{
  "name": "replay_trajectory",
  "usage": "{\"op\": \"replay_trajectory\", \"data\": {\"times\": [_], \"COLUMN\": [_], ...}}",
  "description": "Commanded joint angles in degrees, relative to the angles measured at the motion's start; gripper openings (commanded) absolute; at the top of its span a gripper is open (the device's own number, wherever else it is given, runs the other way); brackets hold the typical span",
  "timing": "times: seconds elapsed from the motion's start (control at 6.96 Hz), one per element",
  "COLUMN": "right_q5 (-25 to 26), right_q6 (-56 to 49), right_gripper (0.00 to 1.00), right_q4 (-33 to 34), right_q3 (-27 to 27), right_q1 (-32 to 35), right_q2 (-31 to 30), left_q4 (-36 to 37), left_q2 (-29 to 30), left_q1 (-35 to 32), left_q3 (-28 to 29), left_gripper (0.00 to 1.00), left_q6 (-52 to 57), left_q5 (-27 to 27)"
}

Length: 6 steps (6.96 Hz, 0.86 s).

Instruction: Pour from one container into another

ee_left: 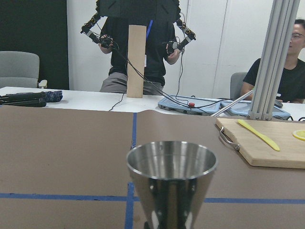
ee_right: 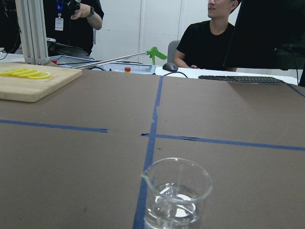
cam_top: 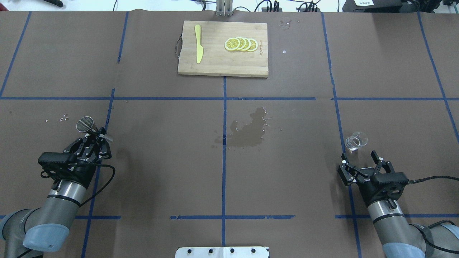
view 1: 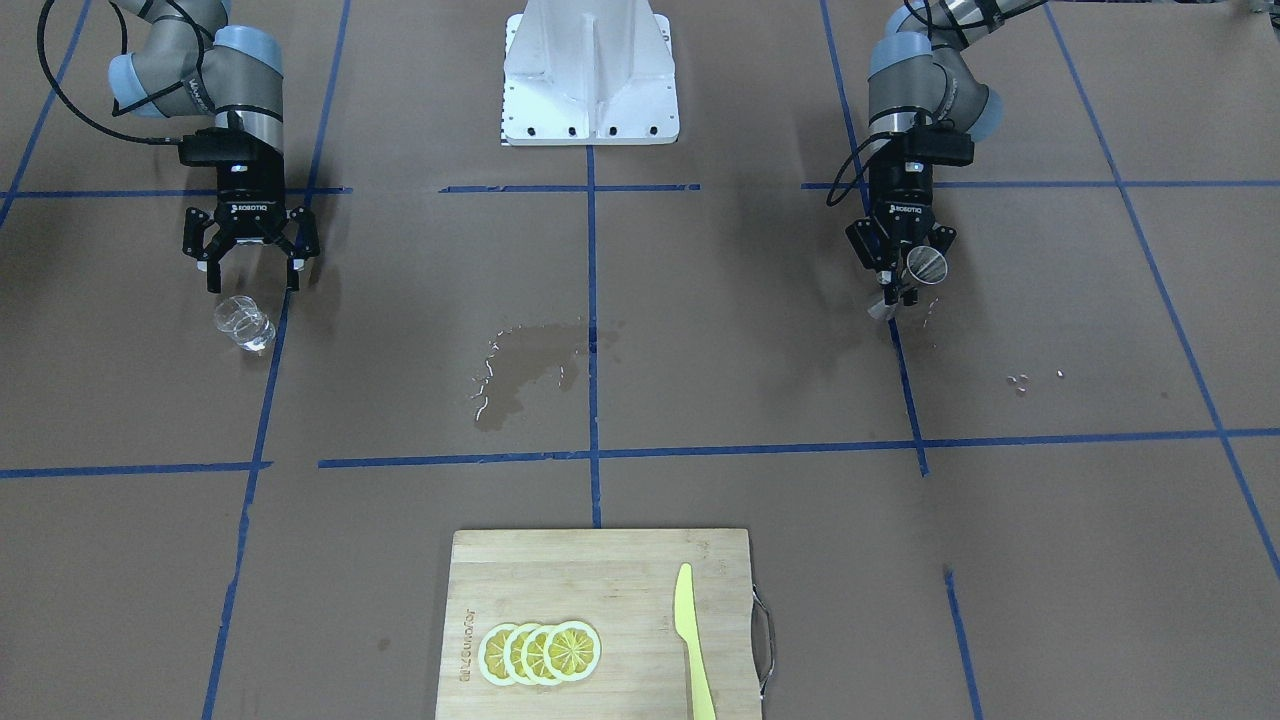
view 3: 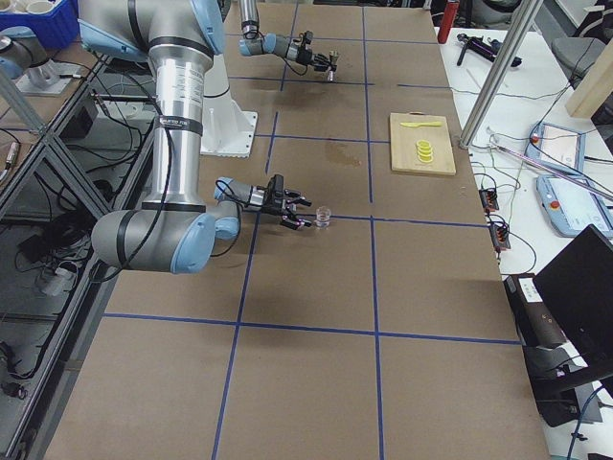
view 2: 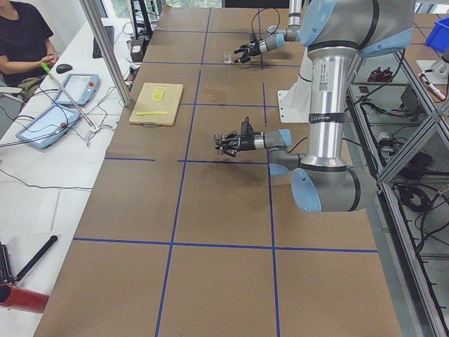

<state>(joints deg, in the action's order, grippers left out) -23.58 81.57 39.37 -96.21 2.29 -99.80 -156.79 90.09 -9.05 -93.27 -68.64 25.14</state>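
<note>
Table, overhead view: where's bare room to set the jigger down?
Bare table lies between the left gripper holding the jigger and the central wet patch, and between that patch and the glass cup. Crowded: that patch, the far cutting board, the cup before the open right gripper.

The left arm [cam_top: 64,200] and right arm [cam_top: 385,215] are silver-grey tubes with pale blue joint caps. Black cables [cam_top: 430,178] trail along them. Each wrist bears a black camera block [cam_top: 53,161]. The left gripper [view 1: 898,295] and right gripper [view 1: 254,282] are black, two-fingered, lettered ROBOTIQ in white. The white base [view 1: 590,80] carries a row of dark screws [view 1: 590,131].
</note>
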Motion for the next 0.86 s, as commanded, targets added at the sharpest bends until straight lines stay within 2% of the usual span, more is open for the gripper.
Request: {"op": "replay_trajectory", "data": {"times": [0.0,0.72], "right_q5": [-2.34,-2.7], "right_q6": [-1.05,-1.59], "right_gripper": [0.98,0.95], "right_q4": [0.09,-0.09], "right_q3": [1.89,3.4], "right_q1": [2.88,4.38], "right_q2": [2.75,3.83], "left_q4": [0.0,0.0], "left_q2": [0.0,0.0], "left_q1": [0.0,0.0], "left_q3": [0.02,0.02], "left_gripper": [0.0,0.0], "left_q6": [0.0,0.0], "left_q5": [0.0,0.0]}}
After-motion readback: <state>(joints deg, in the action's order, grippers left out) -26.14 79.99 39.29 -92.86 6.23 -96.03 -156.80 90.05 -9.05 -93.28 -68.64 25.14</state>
